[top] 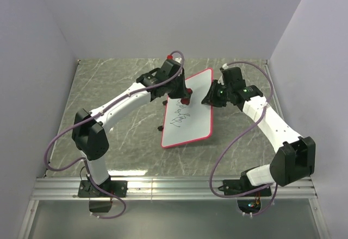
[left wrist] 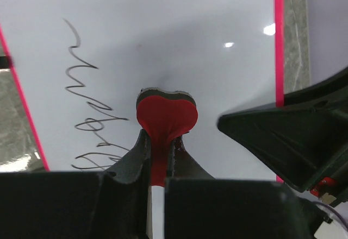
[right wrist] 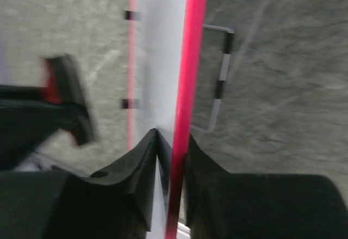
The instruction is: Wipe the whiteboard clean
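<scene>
The whiteboard, white with a thin red-pink frame, is tilted up over the table with black scribbles on its left half. My left gripper is shut on the red bow-shaped eraser, pressed on the board just right of the scribbles. My right gripper is closing on the whiteboard's right frame edge, the red frame running between the fingers. The board also fills the left wrist view.
The marbled grey-green tabletop surrounds the board. Small black clips sit on the board's left edge. A bent wire stand is on the back of the board. White walls close in the back and both sides.
</scene>
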Tool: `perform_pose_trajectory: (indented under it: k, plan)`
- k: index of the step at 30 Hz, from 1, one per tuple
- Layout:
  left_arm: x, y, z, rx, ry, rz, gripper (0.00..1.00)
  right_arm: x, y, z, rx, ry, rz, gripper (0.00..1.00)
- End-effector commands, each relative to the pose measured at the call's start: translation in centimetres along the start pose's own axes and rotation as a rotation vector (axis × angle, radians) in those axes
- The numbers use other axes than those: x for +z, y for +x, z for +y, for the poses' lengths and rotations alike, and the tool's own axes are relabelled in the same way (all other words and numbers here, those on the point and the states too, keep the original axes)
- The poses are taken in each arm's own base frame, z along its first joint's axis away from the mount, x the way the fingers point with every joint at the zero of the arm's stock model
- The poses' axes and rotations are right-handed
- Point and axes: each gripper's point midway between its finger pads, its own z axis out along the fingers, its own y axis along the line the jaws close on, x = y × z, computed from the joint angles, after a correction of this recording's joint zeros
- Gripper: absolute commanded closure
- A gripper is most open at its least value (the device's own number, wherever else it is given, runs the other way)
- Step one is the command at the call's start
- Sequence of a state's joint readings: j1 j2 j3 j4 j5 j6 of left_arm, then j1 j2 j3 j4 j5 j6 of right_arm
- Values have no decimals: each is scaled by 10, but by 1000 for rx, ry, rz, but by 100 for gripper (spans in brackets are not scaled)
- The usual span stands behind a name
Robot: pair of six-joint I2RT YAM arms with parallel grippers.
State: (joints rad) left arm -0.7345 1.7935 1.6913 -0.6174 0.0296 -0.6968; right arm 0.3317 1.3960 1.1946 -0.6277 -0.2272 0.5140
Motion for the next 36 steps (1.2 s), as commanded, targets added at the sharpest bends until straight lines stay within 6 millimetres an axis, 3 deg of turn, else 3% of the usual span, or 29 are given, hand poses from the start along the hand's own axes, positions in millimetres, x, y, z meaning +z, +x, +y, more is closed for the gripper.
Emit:
perform_pose_trajectory:
  k: [1, 3, 8, 12, 14, 15, 17, 18, 21, 24, 27, 30, 33, 36]
  plan:
    - [-8, 2, -34, 20, 92, 3, 100, 1, 7, -1, -44, -10, 3, 79]
    - [-5, 13, -37, 18, 103, 26, 100, 2, 9, -2, -42, -8, 9, 88]
    - [9, 49, -12, 8, 63, 111, 100, 3, 9, -3, -39, -4, 13, 94]
    - [27, 88, 30, -13, -50, 195, 100, 3, 8, -5, -36, 7, 17, 100]
    - [34, 99, 45, -27, -84, 217, 100, 4, 9, -5, -34, 14, 22, 100]
    - [37, 116, 61, -37, -113, 250, 100, 4, 9, -5, -34, 15, 23, 100]
    - [40, 121, 74, -80, -109, 255, 100, 4, 8, -5, -33, 14, 19, 100]
    - [41, 136, 89, -98, -136, 286, 100, 3, 8, -5, -33, 14, 19, 100]
    - [41, 146, 113, -128, -177, 307, 100, 3, 8, -6, -32, 16, 17, 100]
    - [44, 152, 122, -132, -192, 316, 100, 4, 10, -6, -34, 17, 22, 100]
    - [45, 152, 117, -145, -174, 323, 100, 5, 11, -8, -33, 20, 27, 100]
    - [39, 140, 95, -140, -112, 303, 100, 5, 10, -7, -34, 18, 27, 100]
    - [25, 121, 50, -121, 22, 263, 100, 5, 9, -7, -34, 20, 27, 100]
    - [0, 116, -6, -110, 214, 267, 100, 5, 7, -4, -32, 13, 28, 100]
